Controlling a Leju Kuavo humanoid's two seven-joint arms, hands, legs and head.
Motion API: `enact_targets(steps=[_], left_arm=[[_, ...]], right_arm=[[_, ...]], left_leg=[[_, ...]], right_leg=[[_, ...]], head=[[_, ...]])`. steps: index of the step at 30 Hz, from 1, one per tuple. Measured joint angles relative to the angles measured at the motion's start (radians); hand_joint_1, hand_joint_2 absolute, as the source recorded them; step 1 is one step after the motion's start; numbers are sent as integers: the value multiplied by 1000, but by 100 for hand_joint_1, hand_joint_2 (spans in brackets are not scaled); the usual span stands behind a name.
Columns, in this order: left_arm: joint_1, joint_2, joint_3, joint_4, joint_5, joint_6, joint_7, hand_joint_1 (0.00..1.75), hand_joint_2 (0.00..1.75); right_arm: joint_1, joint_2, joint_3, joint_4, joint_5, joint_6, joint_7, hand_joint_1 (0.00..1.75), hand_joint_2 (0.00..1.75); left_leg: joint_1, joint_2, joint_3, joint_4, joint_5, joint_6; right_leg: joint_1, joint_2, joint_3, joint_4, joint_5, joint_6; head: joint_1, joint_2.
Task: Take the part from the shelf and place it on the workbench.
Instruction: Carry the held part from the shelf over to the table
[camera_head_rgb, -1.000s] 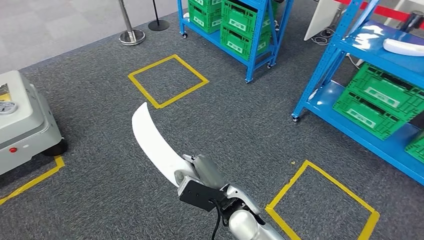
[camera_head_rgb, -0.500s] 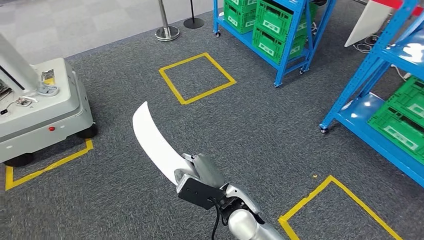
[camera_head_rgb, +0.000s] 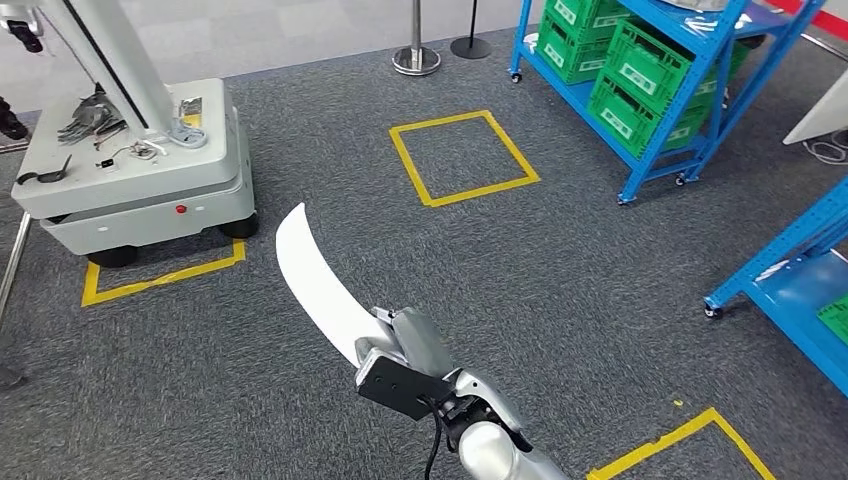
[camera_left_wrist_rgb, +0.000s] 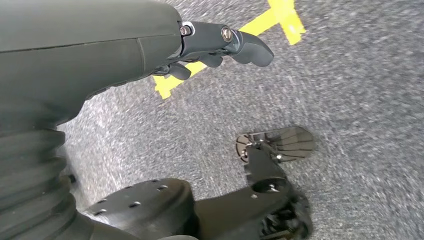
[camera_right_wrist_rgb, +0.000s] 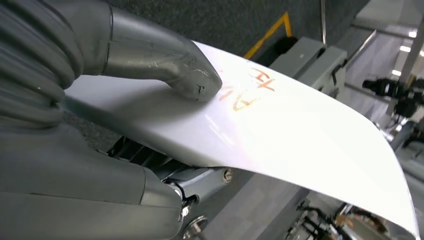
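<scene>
The part (camera_head_rgb: 320, 285) is a long, curved white panel, and my right hand (camera_head_rgb: 405, 350) grips its near end, holding it out over the grey carpet. In the right wrist view the thumb (camera_right_wrist_rgb: 165, 65) presses on the panel's (camera_right_wrist_rgb: 300, 135) glossy face beside orange handwriting, with the fingers underneath. My left hand (camera_left_wrist_rgb: 215, 45) hangs over the carpet with its fingers loosely apart and nothing in it. The blue shelf (camera_head_rgb: 690, 110) with green crates stands at the back right.
A grey wheeled unit (camera_head_rgb: 140, 190) with a silver column and loose cables on top stands at the back left inside yellow floor tape. A yellow taped square (camera_head_rgb: 465, 155) lies ahead. A stanchion base (camera_head_rgb: 417, 60) stands behind it. A second blue shelf (camera_head_rgb: 790, 270) edges in at the right.
The whole scene has slid to the right, so the camera has turned left; the grey wheeled unit has come further into view. The panel stays in my right hand's grip.
</scene>
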Motion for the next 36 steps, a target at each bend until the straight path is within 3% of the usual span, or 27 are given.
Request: enact_targets(steps=[2, 4, 6, 8, 10, 12, 14, 15, 16, 17, 19, 20, 21, 23, 24, 26, 28, 30, 31, 32, 34, 36], left_arm=[[1, 0, -2, 0, -12, 0, 6, 0, 175], [1, 1, -4, 0, -21, 0, 14, 0, 175], [2, 2, -5, 0, -24, 0, 18, 0, 175], [8, 5, -7, 0, -24, 0, 17, 0, 175], [16, 8, -9, 1, -26, 0, 14, 0, 175], [19, 9, -10, 1, -30, 0, 11, 0, 175], [23, 8, -12, 2, -37, 0, 9, 0, 175], [26, 8, -14, 2, -41, 0, 8, 0, 175], [30, 8, -16, 2, -46, 0, 8, 0, 175], [34, 9, -18, 2, -51, 0, 8, 0, 175], [36, 9, -24, 2, -59, 0, 8, 0, 175], [35, 9, -28, 2, -62, 0, 8, 0, 175], [34, 9, -31, 2, -63, 0, 8, 0, 175], [36, 9, -34, 2, -63, 0, 8, 0, 175], [37, 9, -34, 2, -63, 0, 7, 0, 175], [35, 8, -34, 2, -59, 0, 4, 0, 175], [31, 6, -34, 1, -55, 0, 1, 0, 175], [30, 4, -34, 1, -52, 0, 1, 0, 175], [31, 4, -34, 1, -52, 0, 1, 0, 175], [33, 4, -34, 2, -52, 0, 2, 0, 175], [33, 3, -34, 2, -53, 0, 6, 0, 175], [35, 2, -34, 2, -56, 0, 10, 0, 175]], right_arm=[[7, 0, -2, -10, 4, -5, 10, 175, 175], [13, 2, -6, -22, 9, -7, 15, 175, 175], [20, 3, -9, -31, 13, -6, 15, 175, 175], [26, 6, -12, -35, 19, -4, 11, 175, 175], [27, 10, -13, -36, 23, -2, 2, 175, 175], [29, 13, -13, -36, 25, -2, -5, 175, 175], [31, 13, -13, -36, 24, -2, -8, 175, 175], [31, 13, -13, -36, 23, -3, -8, 175, 175], [31, 13, -13, -36, 22, -5, -8, 175, 175], [30, 13, -13, -36, 21, -7, -8, 175, 175], [29, 13, -13, -36, 18, -15, -8, 175, 175], [29, 13, -13, -36, 18, -19, -8, 175, 175], [29, 13, -13, -37, 17, -21, -8, 175, 175], [29, 15, -13, -40, 16, -23, -8, 175, 175], [28, 16, -13, -42, 14, -22, -7, 175, 175], [25, 17, -13, -46, 9, -19, -6, 175, 175], [23, 16, -13, -46, 5, -14, -4, 175, 175], [22, 15, -13, -44, 3, -11, -2, 175, 175], [22, 15, -13, -43, 2, -10, -2, 175, 175], [21, 15, -13, -43, 1, -10, -1, 175, 175], [20, 15, -13, -43, -1, -10, -1, 175, 175], [19, 15, -13, -43, -2, -12, -1, 175, 175]], left_leg=[[1, -30, -1, 7, -1, -3], [2, -56, -4, 13, -3, -12], [3, -74, -10, 13, -1, -26], [5, -86, -16, 8, 3, -41], [3, -47, -32, 35, -17, -50], [1, 15, -80, 140, -78, -56], [3, 38, -138, 263, -132, -61], [4, 41, -147, 286, -134, -62], [5, 44, -136, 269, -118, -62], [6, 53, -105, 215, -89, -62], [3, 96, -28, 76, -34, -54], [1, 110, -4, 32, -19, -48], [-2, 118, 6, 13, -15, -40], [-4, 97, 4, 11, -13, -25], [-3, 86, 5, 7, -11, -18], [1, 63, 9, 1, -5, -5], [2, 37, 7, 0, -3, 2], [0, 8, 5, 3, -2, 4], [-1, -7, 4, 4, -2, 4], [-1, -23, 4, 6, -2, 4], [-2, -50, 3, 9, -2, 0], [-1, -71, -2, 9, 0, -9]], right_leg=[[-3, 13, 42, -105, 72, -3], [-7, 54, 92, -220, 116, -6], [-4, 75, 106, -253, 119, -12], [-2, 57, 110, -261, 126, -27], [-4, 35, 119, -273, 132, -41], [-2, 8, 122, -279, 135, -49], [0, -24, 121, -278, 133, -52], [0, -38, 121, -278, 132, -52], [0, -52, 122, -278, 130, -51], [0, -65, 123, -277, 129, -49], [3, -88, 126, -274, 122, -41], [6, -97, 128, -272, 119, -36], [8, -106, 130, -270, 116, -30], [8, -124, 136, -272, 112, -19], [6, -118, 137, -268, 106, -12], [-1, -69, 114, -209, 67, -2], [-3, -16, 52, -80, 9, 2], [-2, -3, -1, 10, -9, 1], [0, 0, -4, 2, 10, -2], [1, 6, 13, -44, 44, -6], [2, 42, 73, -184, 112, -16], [5, 66, 105, -262, 137, -20]], head=[[0, 0], [0, 0], [0, 0], [0, 0], [-2, 0], [-6, 0], [-7, 0], [-7, 0], [-7, 0], [-7, 0], [-7, 0], [-5, 0], [-3, 0], [0, 0], [1, 0], [4, 0], [6, 0], [7, 0], [7, 0], [7, 0], [6, 0], [7, 0]])
